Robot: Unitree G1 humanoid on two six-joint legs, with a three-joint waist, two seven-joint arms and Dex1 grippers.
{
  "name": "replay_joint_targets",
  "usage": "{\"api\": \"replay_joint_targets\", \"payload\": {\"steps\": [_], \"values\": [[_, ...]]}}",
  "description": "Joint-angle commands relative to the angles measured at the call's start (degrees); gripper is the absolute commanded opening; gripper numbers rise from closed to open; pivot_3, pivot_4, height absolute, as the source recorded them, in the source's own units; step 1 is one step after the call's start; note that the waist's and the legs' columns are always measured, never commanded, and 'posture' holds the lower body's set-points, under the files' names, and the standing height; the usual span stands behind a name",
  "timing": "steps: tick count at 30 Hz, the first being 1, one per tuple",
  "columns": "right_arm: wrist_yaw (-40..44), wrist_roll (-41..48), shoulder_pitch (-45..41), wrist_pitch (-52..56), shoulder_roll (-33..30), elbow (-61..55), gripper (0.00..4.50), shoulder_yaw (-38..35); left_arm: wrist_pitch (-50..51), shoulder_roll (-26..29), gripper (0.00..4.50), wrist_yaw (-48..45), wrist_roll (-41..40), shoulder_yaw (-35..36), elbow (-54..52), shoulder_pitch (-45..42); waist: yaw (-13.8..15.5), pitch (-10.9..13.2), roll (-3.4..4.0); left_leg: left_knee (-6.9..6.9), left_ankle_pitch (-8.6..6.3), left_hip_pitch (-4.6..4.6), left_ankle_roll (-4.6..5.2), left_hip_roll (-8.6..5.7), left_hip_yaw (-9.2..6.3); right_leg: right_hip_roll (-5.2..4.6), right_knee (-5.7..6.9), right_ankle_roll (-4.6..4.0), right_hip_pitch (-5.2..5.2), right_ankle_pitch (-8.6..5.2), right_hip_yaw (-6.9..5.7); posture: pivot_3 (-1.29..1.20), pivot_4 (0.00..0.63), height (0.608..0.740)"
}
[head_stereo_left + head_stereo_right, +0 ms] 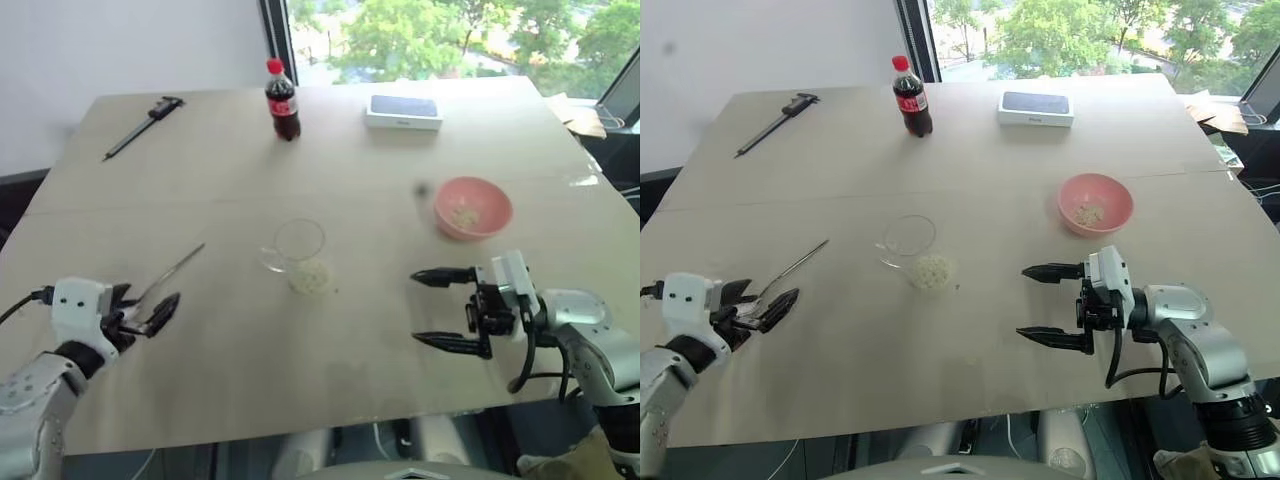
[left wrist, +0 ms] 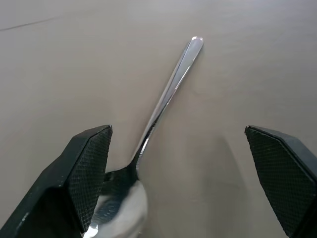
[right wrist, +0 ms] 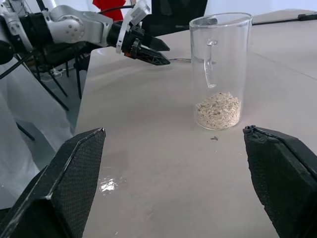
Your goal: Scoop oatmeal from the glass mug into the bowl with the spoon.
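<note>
Oatmeal point(image 1: 932, 270) sits in the bottom of the mug point(image 1: 914, 250), which stands upright near the middle of the bench point(image 1: 970, 180). The mug is clear, with a handle on its side, and a few crumbs lie on the bench just beside it. The bowl point(image 1: 1095, 205) is pink and sits well off to the robot's right of the mug, a bit farther back, with a little oatmeal in it too. The spoon point(image 1: 795, 265) lies flat on the bench to the left of the mug, apart from it, with its thin handle pointing away toward the middle of the bench. The left claw point(image 1: 768, 308) is wide open right at the spoon's head, one finger point(image 2: 91, 163) close beside the head and the other point(image 2: 280, 173) well off to the side; it is not holding the spoon. The right claw point(image 1: 1050, 303) is wide open too and holds nothing. It hangs over the bench near the front edge, below the bowl and to the right of the mug, with its fingers pointing sideways toward the mug. At the far side of the bench stand a cola bottle point(image 1: 910, 98) with a red cap, a white box point(image 1: 1036, 109) with a dark top, and a long dark caliper point(image 1: 775, 122) off to the left.
</note>
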Motion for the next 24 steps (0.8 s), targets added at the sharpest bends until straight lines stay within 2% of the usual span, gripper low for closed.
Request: {"api": "replay_joint_targets", "payload": {"steps": [1,7,8,10,17,21,24], "values": [[-0.08,-0.07,0.31,-1.55,0.39,-1.12,4.49,0.0,1.26,3.7,4.5,-4.33,1.72,-2.49,4.39,-2.74,0.03,0.01,0.01,0.0,0.0,0.0,0.0,0.0,0.0,0.0,0.0,0.0,0.0,0.0,0.01,0.0,0.15,0.74],[-0.89,-0.67,1.36,-2.59,0.98,-1.41,4.49,-0.23,3.77,8.54,4.5,-11.45,3.47,-6.85,13.69,-7.39,-0.06,0.0,0.04,0.0,0.01,0.05,-0.01,0.01,0.03,0.01,0.09,-0.01,-0.03,0.01,0.04,0.0,0.15,0.74],[-1.03,-0.78,1.6,-2.81,1.0,-1.42,4.5,-0.39,4.01,9.19,3.97,-12.43,3.71,-7.3,15.31,-7.97,-0.07,0.0,0.06,0.0,0.01,0.05,-0.01,0.0,0.03,0.0,0.1,-0.01,-0.03,0.01,0.04,0.0,0.15,0.74],[-1.32,-0.83,1.94,-3.16,1.16,-1.48,4.5,-0.65,3.73,10.17,3.3,-14.02,4.32,-7.98,18.59,-9.11,-0.08,-0.02,0.1,0.0,0.01,0.08,-0.01,0.01,0.04,0.0,0.12,-0.01,-0.03,0.01,0.07,0.0,0.15,0.74],[-2.02,-1.08,2.23,-4.04,1.42,-1.25,4.5,-0.51,1.1,11.12,0.03,-18.03,6.67,-9.96,28.1,-12.86,-0.68,-0.17,0.38,0.0,0.02,0.15,-0.03,0.02,0.13,0.01,0.18,-0.01,-0.03,0.02,0.16,0.0,0.15,0.74],[-2.2,-1.17,2.08,-4.3,1.46,-0.93,4.5,-0.53,0.55,10.32,0.03,-18.25,6.4,-9.37,28.2,-13.15,-0.94,-0.27,0.56,0.0,0.02,0.16,-0.02,-0.01,0.16,-0.1,0.18,-0.01,-0.03,0.02,0.21,0.0,0.15,0.74],[-2.43,-1.84,1.77,-4.1,1.13,-0.13,4.5,-0.27,-0.37,7.81,0.03,-15.91,4.8,-6.67,23.99,-11.91,-1.11,-0.32,0.64,0.0,0.02,0.16,-0.02,0.0,0.16,-0.13,0.19,-0.01,-0.03,0.02,0.23,0.0,0.15,0.74]]}}
